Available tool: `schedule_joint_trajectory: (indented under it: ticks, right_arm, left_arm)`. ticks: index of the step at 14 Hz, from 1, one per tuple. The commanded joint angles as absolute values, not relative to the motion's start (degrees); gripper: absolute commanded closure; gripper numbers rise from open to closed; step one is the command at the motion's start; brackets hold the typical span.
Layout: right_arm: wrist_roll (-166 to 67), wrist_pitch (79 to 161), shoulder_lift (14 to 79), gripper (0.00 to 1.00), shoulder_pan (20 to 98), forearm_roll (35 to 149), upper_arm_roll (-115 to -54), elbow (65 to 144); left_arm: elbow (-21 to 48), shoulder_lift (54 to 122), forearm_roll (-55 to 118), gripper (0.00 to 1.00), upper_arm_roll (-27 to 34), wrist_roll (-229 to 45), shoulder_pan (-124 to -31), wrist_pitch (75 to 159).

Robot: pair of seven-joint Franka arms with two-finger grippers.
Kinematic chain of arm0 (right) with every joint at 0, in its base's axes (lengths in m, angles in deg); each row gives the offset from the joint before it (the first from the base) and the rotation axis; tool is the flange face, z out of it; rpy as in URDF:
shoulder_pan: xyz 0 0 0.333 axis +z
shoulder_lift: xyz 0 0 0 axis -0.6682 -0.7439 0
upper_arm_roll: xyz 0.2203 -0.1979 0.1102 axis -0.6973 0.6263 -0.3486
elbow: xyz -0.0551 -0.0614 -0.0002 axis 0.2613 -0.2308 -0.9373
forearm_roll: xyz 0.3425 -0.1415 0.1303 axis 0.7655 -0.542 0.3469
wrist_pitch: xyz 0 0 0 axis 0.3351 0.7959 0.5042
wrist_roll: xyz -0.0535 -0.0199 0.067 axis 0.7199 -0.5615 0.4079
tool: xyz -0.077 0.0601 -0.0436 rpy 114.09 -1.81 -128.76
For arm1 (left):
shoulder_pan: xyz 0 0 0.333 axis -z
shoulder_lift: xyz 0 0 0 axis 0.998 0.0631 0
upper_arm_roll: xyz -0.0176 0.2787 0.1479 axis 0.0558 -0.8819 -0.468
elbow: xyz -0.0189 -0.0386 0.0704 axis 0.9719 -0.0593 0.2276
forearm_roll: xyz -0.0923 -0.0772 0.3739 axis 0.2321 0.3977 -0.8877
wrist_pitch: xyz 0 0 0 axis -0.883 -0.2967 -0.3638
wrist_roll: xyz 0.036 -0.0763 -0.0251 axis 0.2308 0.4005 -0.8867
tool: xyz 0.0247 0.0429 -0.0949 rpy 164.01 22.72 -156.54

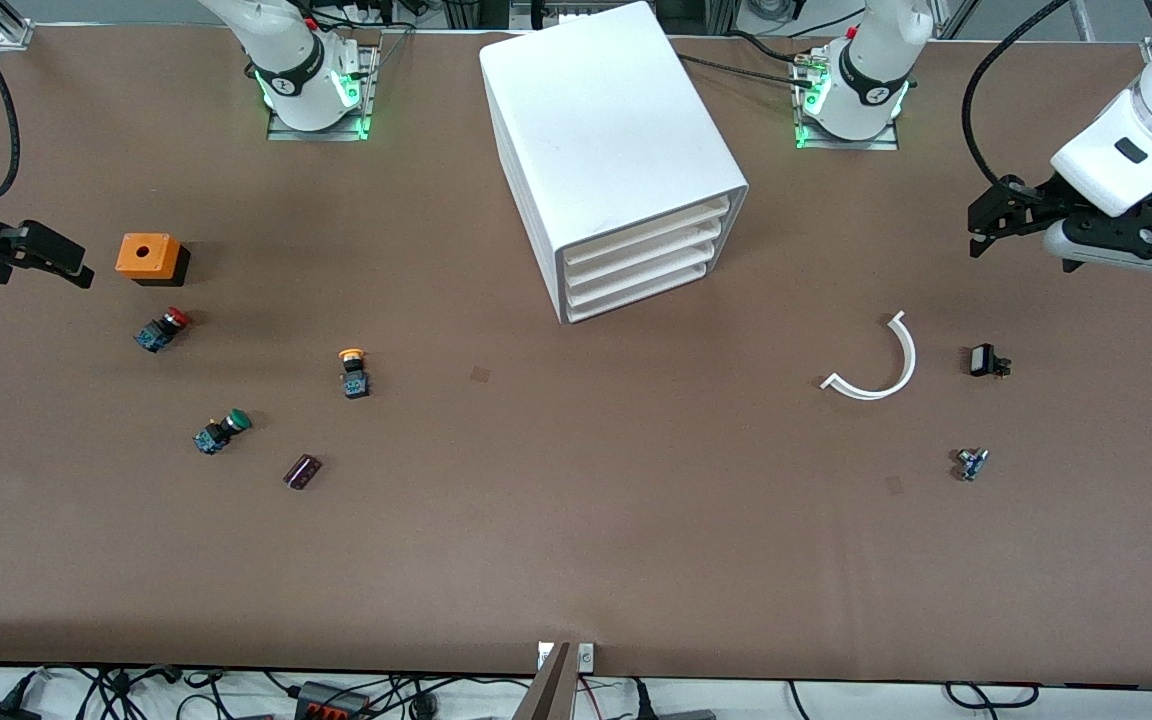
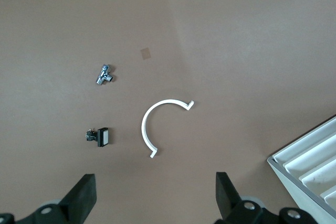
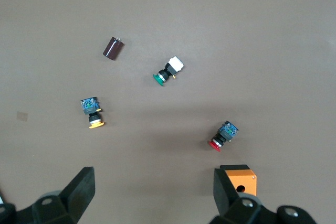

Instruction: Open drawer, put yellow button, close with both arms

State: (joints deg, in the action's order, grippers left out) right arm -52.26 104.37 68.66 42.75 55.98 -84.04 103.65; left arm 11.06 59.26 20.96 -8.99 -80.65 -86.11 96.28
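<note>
While the right gripper point(image 1: 61, 262) hangs wide open and empty over the table's end, beside the orange box point(image 1: 148, 257), the yellow button point(image 1: 353, 372) lies on the table nearer the front camera than the cabinet point(image 1: 608, 150), toward the right arm's end. With its top drawer point(image 1: 651, 225) pushed in flush, the cabinet sits between the arms' bases. At the left arm's end, the left gripper point(image 1: 982, 217) hovers over the table with fingers point(image 2: 83, 196) spread wide, holding nothing.
</note>
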Motion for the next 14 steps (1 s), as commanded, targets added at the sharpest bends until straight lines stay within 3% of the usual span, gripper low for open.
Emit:
schedule_joint_trajectory:
  ticks: [1,14]
  right_arm:
    - [-51.69,104.44,69.42,0.00,42.64,55.42,-84.30,104.48]
    - [-51.51,104.62,68.37,0.00,42.72,55.42,-84.47,104.22]
  left_arm:
    - [10.34,58.84,22.05,0.00,-9.04,-80.16,-86.03,95.11]
    - [9.55,58.84,22.05,0.00,-9.12,-80.25,-86.03,92.38]
